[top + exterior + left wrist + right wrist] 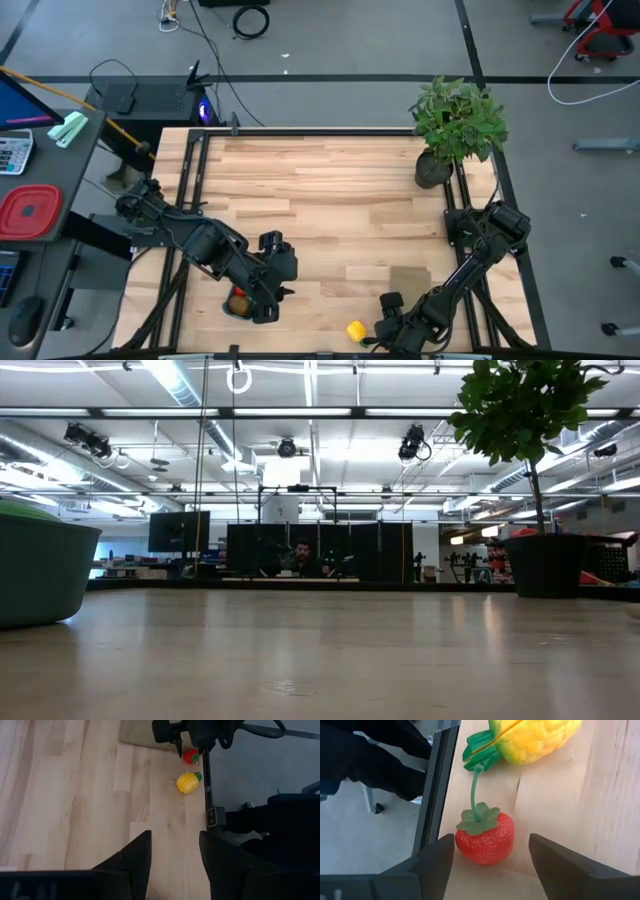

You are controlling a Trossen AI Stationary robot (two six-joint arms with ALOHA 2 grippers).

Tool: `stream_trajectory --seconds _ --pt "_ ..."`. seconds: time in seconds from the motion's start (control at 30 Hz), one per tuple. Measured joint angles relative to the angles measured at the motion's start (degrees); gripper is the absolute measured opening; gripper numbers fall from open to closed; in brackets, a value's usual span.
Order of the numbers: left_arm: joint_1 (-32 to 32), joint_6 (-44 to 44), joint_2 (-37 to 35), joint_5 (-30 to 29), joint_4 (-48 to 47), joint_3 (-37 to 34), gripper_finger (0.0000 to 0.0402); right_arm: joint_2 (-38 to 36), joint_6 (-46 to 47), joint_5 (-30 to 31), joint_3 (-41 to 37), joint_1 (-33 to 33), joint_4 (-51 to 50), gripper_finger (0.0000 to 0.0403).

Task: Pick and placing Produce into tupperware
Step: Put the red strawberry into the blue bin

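Strawberry (486, 838) sits dead centre between our right hand's (490, 857) spread, empty fingers, stem pointing away at the yellow pineapple (535, 737) just beyond (both near the tabletop (330, 190) front edge). Left hand (172, 857), also unclenched, hovers over the tupperware (238, 305), well apart.

Red strawberry (486, 839) beside yellow pineapple (535, 737), tupperware (240, 305) perhaps holding produce.

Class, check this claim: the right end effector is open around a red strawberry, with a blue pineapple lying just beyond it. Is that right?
Not quite. The pineapple is yellow, not blue, as the right wrist view shows. The rest holds: the right end effector is open around the strawberry.
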Motion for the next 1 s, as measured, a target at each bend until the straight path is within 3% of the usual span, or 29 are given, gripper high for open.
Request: stream_trajectory --seconds 1.0 --pt "0.0 0.0 0.0 0.0 0.0 0.0 0.0172 0.0 0.0 1.1 0.0 0.0 0.8 0.0268"
